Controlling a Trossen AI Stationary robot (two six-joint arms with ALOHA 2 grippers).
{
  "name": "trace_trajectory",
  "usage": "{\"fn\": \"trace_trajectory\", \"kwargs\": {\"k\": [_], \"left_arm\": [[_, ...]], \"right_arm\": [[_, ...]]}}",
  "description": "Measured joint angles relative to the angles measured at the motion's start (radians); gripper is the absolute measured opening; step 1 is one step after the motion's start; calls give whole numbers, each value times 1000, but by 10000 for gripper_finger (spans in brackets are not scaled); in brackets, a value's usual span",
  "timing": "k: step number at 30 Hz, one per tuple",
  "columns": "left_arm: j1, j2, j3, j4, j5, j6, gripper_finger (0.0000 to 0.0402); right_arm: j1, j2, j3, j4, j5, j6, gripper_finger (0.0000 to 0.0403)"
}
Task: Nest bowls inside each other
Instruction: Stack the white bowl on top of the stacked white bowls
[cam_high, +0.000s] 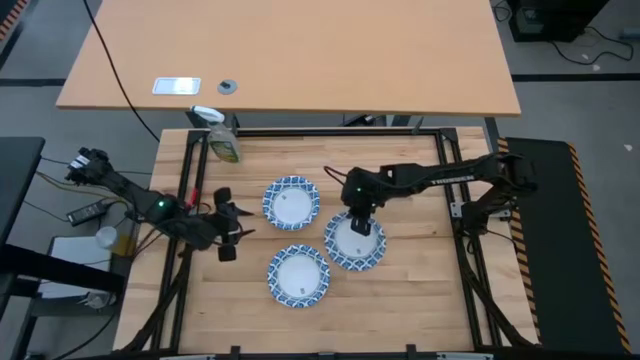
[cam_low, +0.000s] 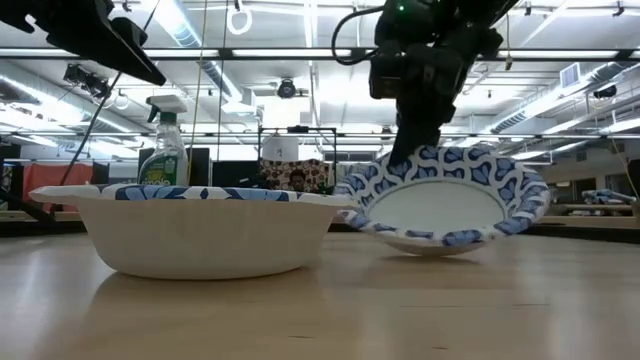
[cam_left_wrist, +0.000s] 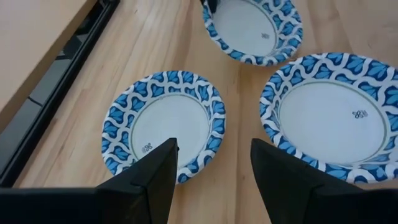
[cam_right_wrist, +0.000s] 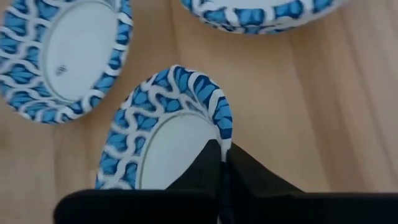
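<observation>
Three blue-and-white patterned bowls lie on the wooden table: one far left (cam_high: 291, 202), one near (cam_high: 299, 275) and one on the right (cam_high: 354, 240). My right gripper (cam_high: 360, 222) stands over the right bowl's far rim and is shut on it. That bowl (cam_low: 440, 200) is tilted, its inside facing the near edge. The near bowl (cam_low: 200, 232) sits flat on its base. My left gripper (cam_high: 228, 235) hovers open to the left of the bowls, touching nothing; in its wrist view (cam_left_wrist: 214, 165) all three bowls lie ahead. My right gripper pinches the right bowl's far rim (cam_right_wrist: 222, 127) between its two fingers, one finger (cam_right_wrist: 199, 168) on the white inside and one outside. The fingers slant down from above. The held rim (cam_low: 400, 165) is raised, and the bowl's low near part (cam_low: 430, 246) looks to rest on the table.
A green-yellow spray bottle (cam_high: 222, 140) stands at the table's far left corner, beside the black frame rail (cam_high: 330, 131). Bare wood stretches along the near edge (cam_high: 400, 310) and to the right of the bowls.
</observation>
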Motion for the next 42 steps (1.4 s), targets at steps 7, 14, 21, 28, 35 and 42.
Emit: {"fn": "trace_trajectory", "kwargs": {"k": [7,14,21,28,35,42], "left_arm": [[0,-26,0,-14,3,-6,205],[0,-23,0,-16,3,0,205],[0,-28,0,0,3,30,205],[0,-56,0,17,3,103,205],[0,-85,1,10,3,92,205],[1,-51,1,17,70,10,205]], "right_arm": [[-41,-16,47,6,-118,-2,15],[-90,-17,163,55,-210,-19,19],[-132,14,183,331,-187,47,19],[-191,192,182,611,-209,189,25],[-261,331,180,711,-202,230,27],[-287,394,181,765,-229,230,79]]}}
